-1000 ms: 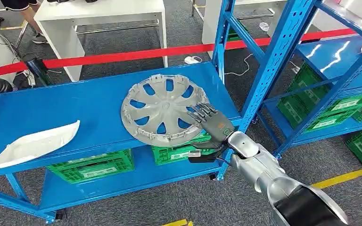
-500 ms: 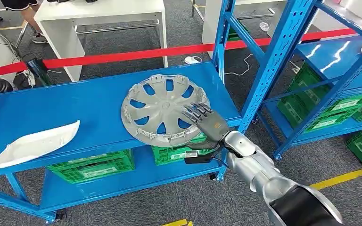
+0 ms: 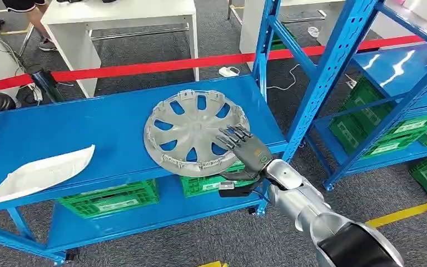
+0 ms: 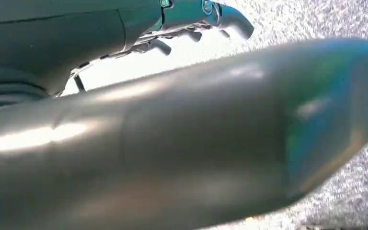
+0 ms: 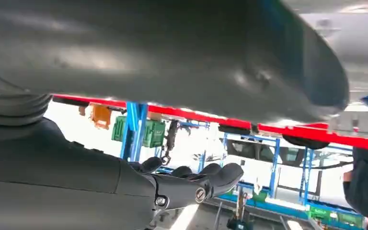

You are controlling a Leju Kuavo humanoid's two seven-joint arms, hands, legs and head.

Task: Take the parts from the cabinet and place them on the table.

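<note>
A silver hubcap (image 3: 192, 130) lies on the blue cabinet shelf (image 3: 89, 125), and its near edge juts past the shelf front. My right hand (image 3: 248, 151) is open by the hubcap's near right rim, not holding it yet. The dark fingers (image 5: 191, 182) also show in the right wrist view. A white curved part (image 3: 39, 172) lies at the left end of the same shelf. My left hand (image 4: 196, 19) hangs over speckled floor with nothing in it.
A blue rack upright (image 3: 322, 78) stands just right of my right arm. Green crates (image 3: 111, 197) fill the shelf below. Red tape (image 3: 144, 65) runs behind the cabinet, with a white table (image 3: 117, 14) and a person's legs (image 3: 30, 16) beyond.
My right hand has moved a little further left by the hubcap's rim. The camera has shifted slightly, and the hubcap stays about where it was.
</note>
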